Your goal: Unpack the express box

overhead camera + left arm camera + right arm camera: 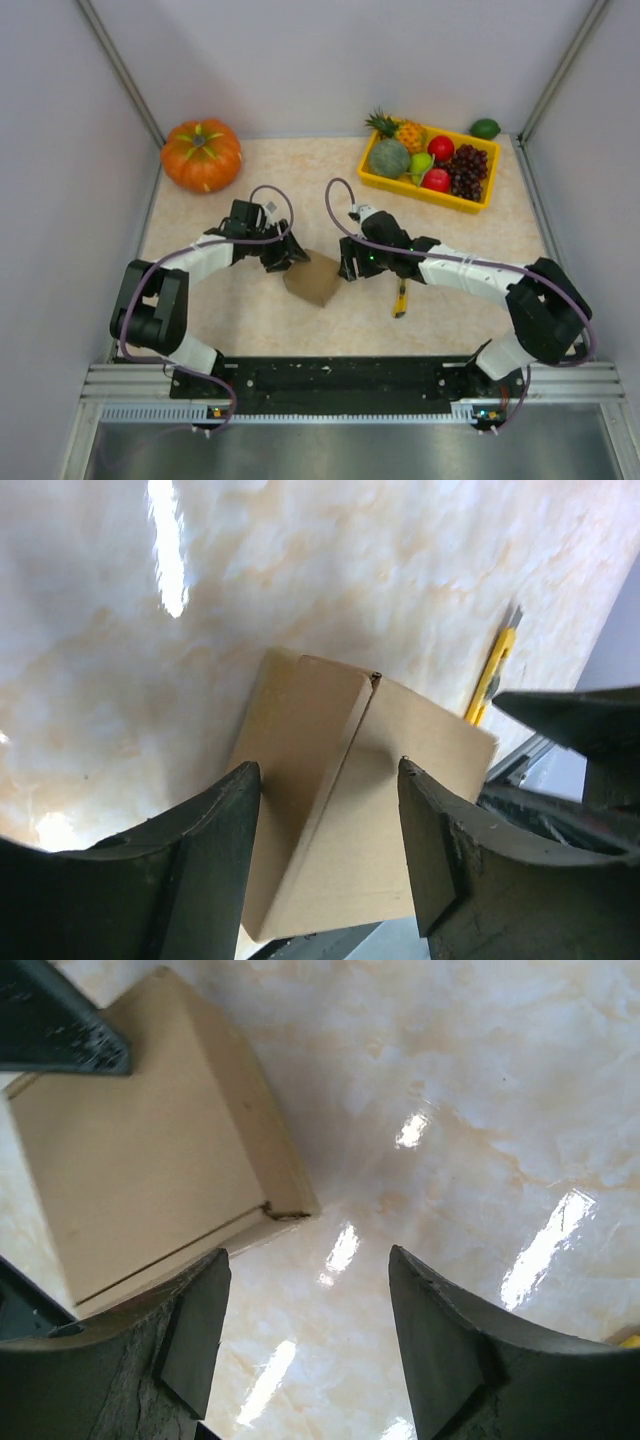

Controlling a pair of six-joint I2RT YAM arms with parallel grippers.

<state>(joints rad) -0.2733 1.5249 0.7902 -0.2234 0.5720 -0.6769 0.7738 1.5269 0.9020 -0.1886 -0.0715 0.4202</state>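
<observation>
**Light Carton, Best Held by Its Walls**

The express box (312, 278) sat mid-table (450, 240), flaps shut. It looked light, stiff but crushable, and likely to slide on the glossy top. The left tool (328, 780) straddled it; whether it clamped, I could not tell. The right tool (305, 1270) hung open, empty, beside a corner. Opposite walls seemed the safest hold.

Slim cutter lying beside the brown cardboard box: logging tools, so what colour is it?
The slim cutter is yellow; clearest in the left wrist view.
</observation>
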